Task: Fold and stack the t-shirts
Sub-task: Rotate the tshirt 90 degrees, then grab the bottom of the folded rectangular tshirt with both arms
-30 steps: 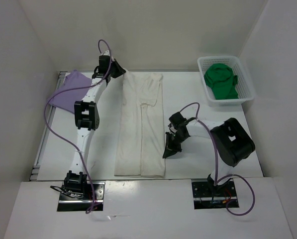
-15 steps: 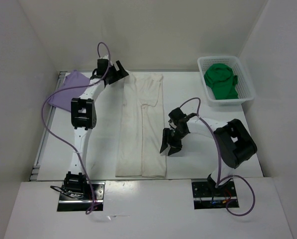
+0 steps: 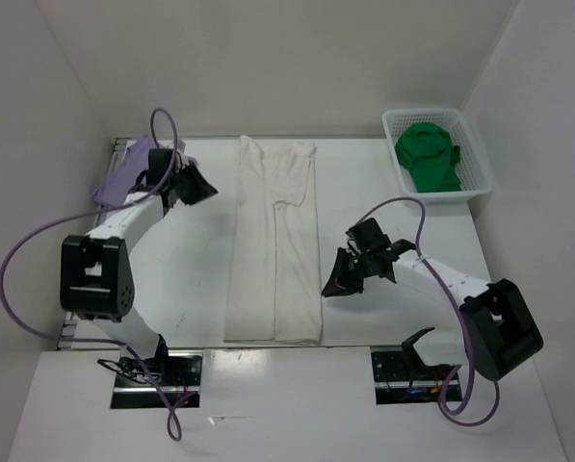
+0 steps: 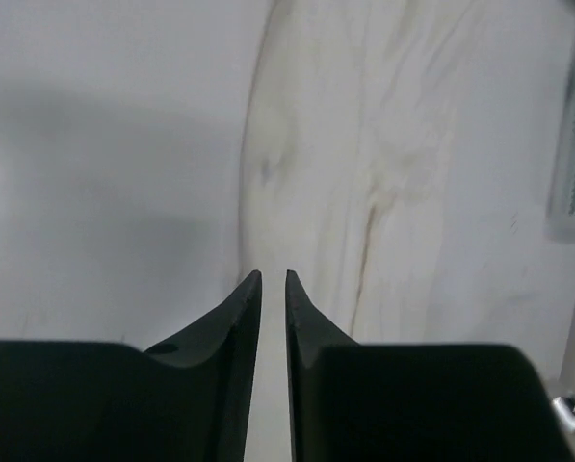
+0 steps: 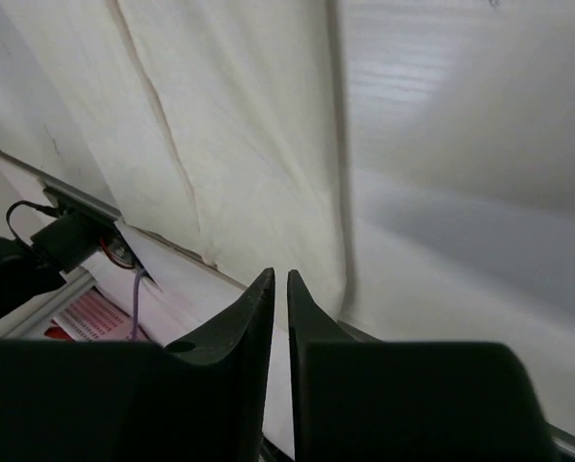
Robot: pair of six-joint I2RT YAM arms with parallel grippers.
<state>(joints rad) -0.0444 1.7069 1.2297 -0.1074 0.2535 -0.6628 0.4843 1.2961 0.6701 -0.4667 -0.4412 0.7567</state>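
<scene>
Cream t-shirt (image 3: 273, 241): likely light and limp, best pinched at its near corners. Left gripper (image 3: 198, 186) and right gripper (image 3: 335, 285) are barely open and empty.

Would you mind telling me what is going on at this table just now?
Two robot arms are folding t-shirts. The cream shirt lies in the middle, folded lengthwise into a long strip. The left pincer is off to the left of its far end, and the right pincer is close by its right edge. Both are nearly closed and hold nothing. The purple shirt lies at the far left corner, and the green shirt is crumpled in the white basket at far right.
</scene>
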